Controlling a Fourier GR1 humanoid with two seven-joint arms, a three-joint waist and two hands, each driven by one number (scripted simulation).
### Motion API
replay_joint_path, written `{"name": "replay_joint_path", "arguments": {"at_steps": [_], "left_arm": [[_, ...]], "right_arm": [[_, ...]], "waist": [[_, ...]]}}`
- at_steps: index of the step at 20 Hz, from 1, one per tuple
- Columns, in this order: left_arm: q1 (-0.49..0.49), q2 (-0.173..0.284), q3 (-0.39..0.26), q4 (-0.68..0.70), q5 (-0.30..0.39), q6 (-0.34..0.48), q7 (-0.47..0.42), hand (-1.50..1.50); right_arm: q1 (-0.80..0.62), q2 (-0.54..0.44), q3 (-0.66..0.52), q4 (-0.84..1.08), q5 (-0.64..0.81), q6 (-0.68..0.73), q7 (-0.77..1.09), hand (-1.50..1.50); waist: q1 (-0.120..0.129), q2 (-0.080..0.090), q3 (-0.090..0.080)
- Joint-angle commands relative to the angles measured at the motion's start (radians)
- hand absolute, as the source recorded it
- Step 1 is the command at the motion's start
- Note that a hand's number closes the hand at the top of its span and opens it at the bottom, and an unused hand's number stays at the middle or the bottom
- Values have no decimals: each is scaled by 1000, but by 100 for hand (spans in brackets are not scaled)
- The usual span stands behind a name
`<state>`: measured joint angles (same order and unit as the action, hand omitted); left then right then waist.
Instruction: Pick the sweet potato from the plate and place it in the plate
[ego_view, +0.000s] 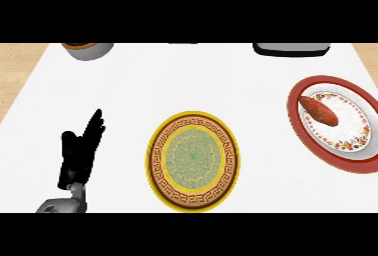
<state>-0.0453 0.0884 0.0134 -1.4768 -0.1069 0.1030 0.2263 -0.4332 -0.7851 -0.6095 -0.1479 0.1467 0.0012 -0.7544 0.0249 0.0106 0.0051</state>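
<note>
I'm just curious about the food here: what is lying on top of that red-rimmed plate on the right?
A single sweet potato lies on the red-rimmed plate, toward its upper left. The patch of plate beneath it is covered, so hidden.

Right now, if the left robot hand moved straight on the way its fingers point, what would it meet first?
Probably nothing soon. The left robot hand points up and slightly right over bare white counter. The way looks free, passing left of the round yellow patterned plate; height is unclear.
</note>
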Motion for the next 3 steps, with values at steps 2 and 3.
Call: {"name": "replay_joint_path", "arguments": {"at_steps": [2, 3], "left_arm": [[-10, -25, -2, 23, -8, 23, -21, 0], [-19, 14, 22, 37, 11, -16, -24, 0]], "right_arm": [[8, -11, 8, 8, 6, -18, 11, -150], [10, -8, 8, 4, 4, -44, 15, -150]], "waist": [[2, 1, 0], [-1, 0, 0]]}}
